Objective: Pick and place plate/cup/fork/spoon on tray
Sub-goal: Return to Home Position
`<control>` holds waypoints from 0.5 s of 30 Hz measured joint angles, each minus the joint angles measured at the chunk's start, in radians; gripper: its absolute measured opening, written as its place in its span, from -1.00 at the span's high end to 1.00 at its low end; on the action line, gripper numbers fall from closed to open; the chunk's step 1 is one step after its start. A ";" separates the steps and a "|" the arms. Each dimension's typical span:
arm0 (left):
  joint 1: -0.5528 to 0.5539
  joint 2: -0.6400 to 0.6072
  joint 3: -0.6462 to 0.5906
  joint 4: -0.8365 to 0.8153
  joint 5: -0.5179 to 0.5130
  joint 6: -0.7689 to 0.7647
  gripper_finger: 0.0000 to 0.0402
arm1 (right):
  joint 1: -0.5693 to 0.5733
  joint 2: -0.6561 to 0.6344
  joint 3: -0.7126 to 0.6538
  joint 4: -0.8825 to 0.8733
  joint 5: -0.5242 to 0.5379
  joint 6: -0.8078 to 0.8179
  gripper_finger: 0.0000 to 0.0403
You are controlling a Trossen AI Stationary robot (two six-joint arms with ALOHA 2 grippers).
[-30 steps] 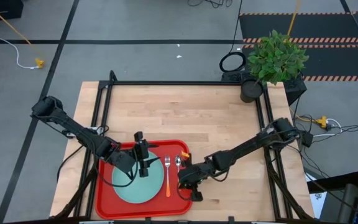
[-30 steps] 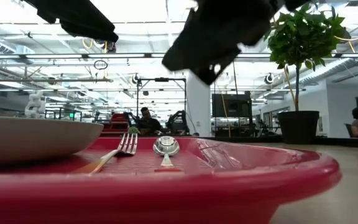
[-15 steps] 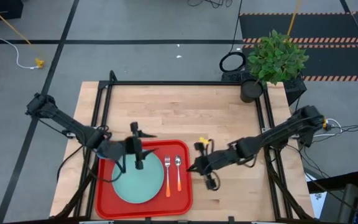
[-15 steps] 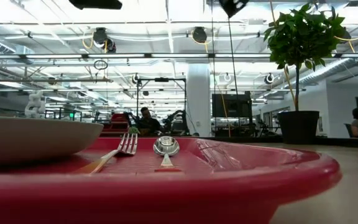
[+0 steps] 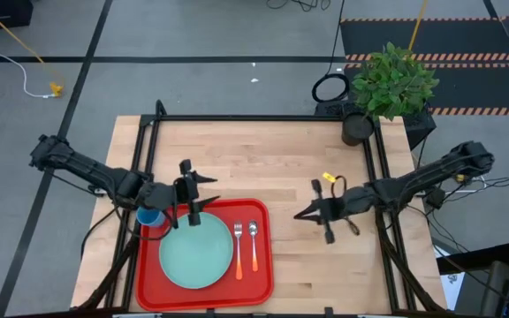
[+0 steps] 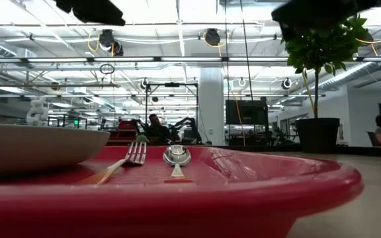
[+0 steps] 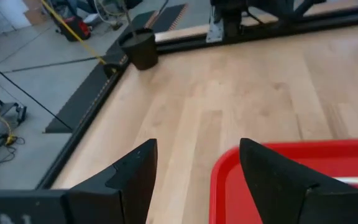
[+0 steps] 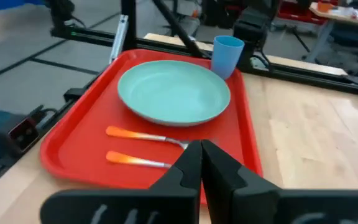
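Observation:
The red tray [image 5: 263, 265] lies at the table's near side, left of centre. On it rest the teal plate [image 5: 197, 253], the fork [image 5: 238, 252] and the spoon [image 5: 254, 246], side by side right of the plate. They also show in the right wrist view: plate [image 8: 174, 92], fork [image 8: 143, 136], spoon [image 8: 138, 160]. The blue cup [image 5: 148, 216] stands upright at the tray's far left corner [image 8: 227, 55]. My left gripper [image 5: 198, 200] is open and empty above the tray's far edge. My right gripper [image 5: 300, 215] is shut and empty above bare table, right of the tray.
A potted plant [image 5: 387, 88] stands at the table's far right corner. Black frame rails [image 5: 263, 117] run along the far, left and right sides. Bare wood [image 5: 263, 163] lies beyond the tray and to its right.
My right gripper has drawn back from the tray's right rim toward the table's right edge and risen. My left gripper has moved from over the plate toward the tray's far edge. The blue cup, hidden under the left arm before, now shows.

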 joint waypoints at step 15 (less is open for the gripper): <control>0.131 -0.009 -0.300 0.401 0.061 0.025 -0.14 | -0.146 -0.331 -0.325 0.077 -0.086 -0.100 1.00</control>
